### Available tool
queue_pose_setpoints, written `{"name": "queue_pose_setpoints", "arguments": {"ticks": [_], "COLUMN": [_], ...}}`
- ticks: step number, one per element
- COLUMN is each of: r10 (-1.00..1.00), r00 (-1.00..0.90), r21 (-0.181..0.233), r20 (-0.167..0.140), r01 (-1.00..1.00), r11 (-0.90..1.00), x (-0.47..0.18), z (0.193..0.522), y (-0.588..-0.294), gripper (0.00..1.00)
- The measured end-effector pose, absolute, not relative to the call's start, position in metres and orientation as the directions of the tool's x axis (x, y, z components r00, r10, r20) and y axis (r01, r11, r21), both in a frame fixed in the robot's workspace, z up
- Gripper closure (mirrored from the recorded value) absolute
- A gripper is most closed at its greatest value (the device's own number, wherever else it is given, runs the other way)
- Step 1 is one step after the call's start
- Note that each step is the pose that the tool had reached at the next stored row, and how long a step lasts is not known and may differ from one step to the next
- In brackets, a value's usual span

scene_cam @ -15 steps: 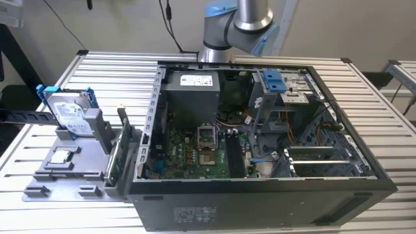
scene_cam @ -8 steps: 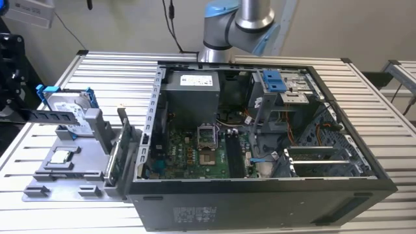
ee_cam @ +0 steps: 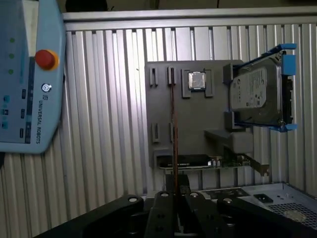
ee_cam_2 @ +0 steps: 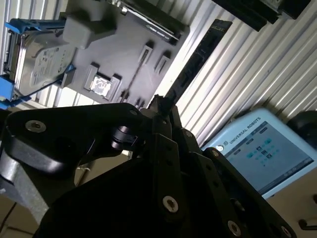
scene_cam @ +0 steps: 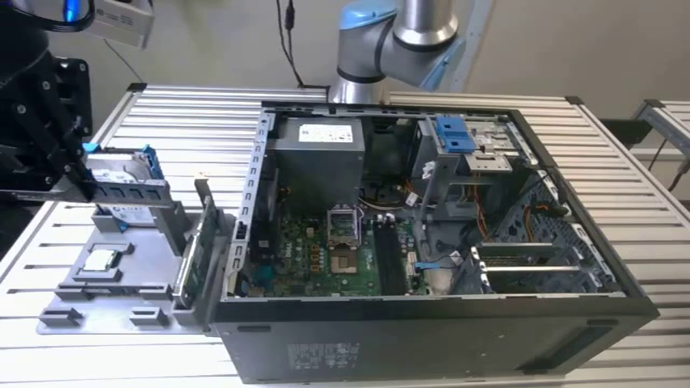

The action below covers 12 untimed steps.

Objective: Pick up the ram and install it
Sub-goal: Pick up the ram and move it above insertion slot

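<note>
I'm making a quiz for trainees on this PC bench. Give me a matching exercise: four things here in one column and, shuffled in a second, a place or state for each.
1 ram
2 hard drive
3 processor
4 case

A side open, board showing
B in a blue frame
C held in the pincer
D flat on the grey tray

Pairs: 1-C; 2-B; 3-D; 4-A

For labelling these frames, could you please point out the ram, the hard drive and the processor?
the ram (ee_cam_2: 194, 60), second wrist view, middle of its dark face.
the hard drive (ee_cam: 255, 96), first wrist view, middle of its silver labelled face.
the processor (ee_cam: 196, 80), first wrist view, centre of its metal lid.
</note>
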<state>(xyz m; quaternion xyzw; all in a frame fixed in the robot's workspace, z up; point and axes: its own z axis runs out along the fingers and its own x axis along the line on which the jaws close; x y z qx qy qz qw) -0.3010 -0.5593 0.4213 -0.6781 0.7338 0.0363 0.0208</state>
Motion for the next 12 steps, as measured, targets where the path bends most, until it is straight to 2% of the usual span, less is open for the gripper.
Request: {"name": "queue_pose_setpoints", "arguments": {"ticks": [12], "r10": [-0.995], "r00": [-0.065], "r21": [0.027], "r20": [-0.08], "r01": [-0.998], "r11": [0.063], "x": [-0.249], "z": [0.421], "y": [-0.559], "gripper": [0.85]}}
